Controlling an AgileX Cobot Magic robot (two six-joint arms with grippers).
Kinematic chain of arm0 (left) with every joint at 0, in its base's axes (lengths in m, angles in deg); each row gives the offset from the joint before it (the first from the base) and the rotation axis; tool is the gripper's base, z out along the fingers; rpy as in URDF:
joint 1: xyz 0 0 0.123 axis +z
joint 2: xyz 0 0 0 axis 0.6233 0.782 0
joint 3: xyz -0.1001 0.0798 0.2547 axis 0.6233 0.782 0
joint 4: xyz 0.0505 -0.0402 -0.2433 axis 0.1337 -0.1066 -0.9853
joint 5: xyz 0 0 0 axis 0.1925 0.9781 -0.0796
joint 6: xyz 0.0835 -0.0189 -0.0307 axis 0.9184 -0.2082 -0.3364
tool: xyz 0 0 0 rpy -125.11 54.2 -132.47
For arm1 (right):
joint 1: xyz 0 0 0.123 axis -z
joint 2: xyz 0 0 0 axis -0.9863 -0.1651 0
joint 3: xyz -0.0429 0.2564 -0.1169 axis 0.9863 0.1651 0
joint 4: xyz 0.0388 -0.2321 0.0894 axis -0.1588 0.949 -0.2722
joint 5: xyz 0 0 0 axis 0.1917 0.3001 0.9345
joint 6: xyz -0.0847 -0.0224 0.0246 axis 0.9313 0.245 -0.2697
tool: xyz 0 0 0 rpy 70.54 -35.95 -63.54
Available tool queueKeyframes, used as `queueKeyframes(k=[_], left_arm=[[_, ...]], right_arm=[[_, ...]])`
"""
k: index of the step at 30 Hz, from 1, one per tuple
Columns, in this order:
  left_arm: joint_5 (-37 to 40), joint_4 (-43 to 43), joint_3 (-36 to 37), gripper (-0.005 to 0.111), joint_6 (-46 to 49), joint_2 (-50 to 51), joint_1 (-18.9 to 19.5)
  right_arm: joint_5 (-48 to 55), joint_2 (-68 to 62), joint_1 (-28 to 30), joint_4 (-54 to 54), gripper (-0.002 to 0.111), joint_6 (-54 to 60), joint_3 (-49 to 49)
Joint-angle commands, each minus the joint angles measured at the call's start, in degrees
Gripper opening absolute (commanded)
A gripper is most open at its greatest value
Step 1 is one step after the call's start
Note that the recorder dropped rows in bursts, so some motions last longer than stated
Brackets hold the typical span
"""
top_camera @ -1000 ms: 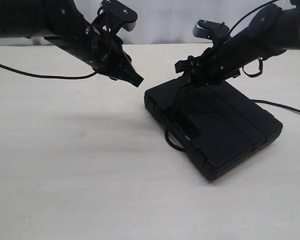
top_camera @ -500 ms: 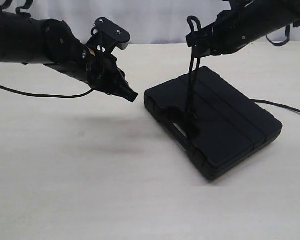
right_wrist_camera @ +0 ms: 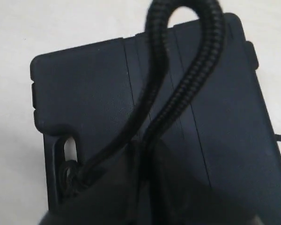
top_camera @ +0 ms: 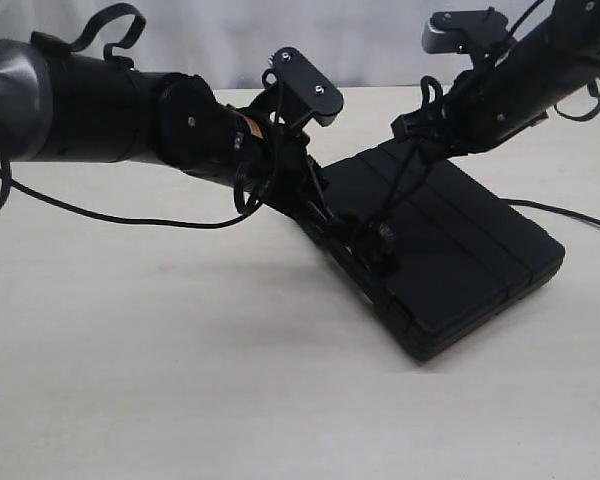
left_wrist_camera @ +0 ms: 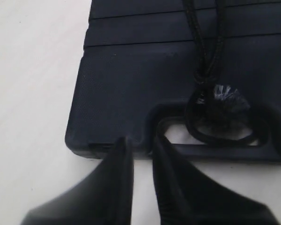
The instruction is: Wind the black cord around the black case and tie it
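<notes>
The thin, matte black braided cord point(top_camera: 400, 190) is threaded through the handle slot of the flat, rectangular black hard-plastic case point(top_camera: 460, 260). From there it rises as a doubled strand, slanting up toward the worktop's far right corner. In the left wrist view the cord point(left_wrist_camera: 201, 51) ends in a loop that hangs in the slot, with a knot and a frayed grey tuft just above it on the lid. In the right wrist view the cord point(right_wrist_camera: 192, 79) arches in a bend over the ribbed lid of the case point(right_wrist_camera: 84, 93), and only one of its strands runs down between the fingers.

The right gripper point(top_camera: 420, 125) hangs above the far part of the case. Its jaws are closed tight on one of the two strands point(right_wrist_camera: 143, 150), well up from the slot.

The left gripper point(top_camera: 345, 235) is low at the case's handle edge. In its wrist view the jaws point(left_wrist_camera: 139, 143) stand a narrow gap apart with nothing between them. Their tips are just at the rim of the case point(left_wrist_camera: 131, 79), beside the end of the slot, and the cord's loop lies off to one side, outside the gap.

The case lies flat on the pale wooden worktop point(top_camera: 130, 380), between its middle and its right edge. It is skewed to those edges, with one corner pointing at the near edge.
</notes>
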Motion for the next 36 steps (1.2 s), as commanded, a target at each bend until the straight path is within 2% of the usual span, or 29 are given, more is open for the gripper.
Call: queueKeyframes(k=[1,8,10,18,20,23,25,31,36], left_arm=[[0.31,-0.49,0.17,0.016,0.30,-0.30,-0.41],[4.59,-0.49,0.17,0.016,0.30,-0.30,-0.41],[5.36,-0.49,0.17,0.016,0.30,-0.30,-0.41],[9.29,0.88,0.17,0.016,-0.07,-0.30,-0.17],[10.03,1.02,0.17,0.016,-0.67,-0.30,0.36],[11.07,1.31,0.17,0.016,-1.91,-0.30,1.26],[11.61,1.05,0.17,0.016,-2.10,-0.30,2.29],[11.89,0.58,0.61,0.016,-3.47,-0.30,4.36],[7.05,0.80,3.65,0.016,-3.47,-0.30,4.36]], right_arm=[[-0.45,0.45,0.46,3.19,0.012,-2.63,1.84],[2.77,0.45,0.46,17.26,0.046,-15.47,2.29],[3.93,0.45,0.46,18.20,0.053,-15.90,2.29],[6.14,2.77,0.46,18.36,0.056,-15.90,2.29],[6.01,3.61,0.46,21.22,0.055,-16.52,2.29],[6.13,4.03,1.62,31.38,0.051,-24.39,2.92],[5.07,4.03,3.77,35.77,0.043,-28.75,4.40],[-0.70,0.84,13.11,36.77,0.004,-30.14,7.74],[-1.76,-3.23,15.26,34.63,0.004,-26.73,7.74]])
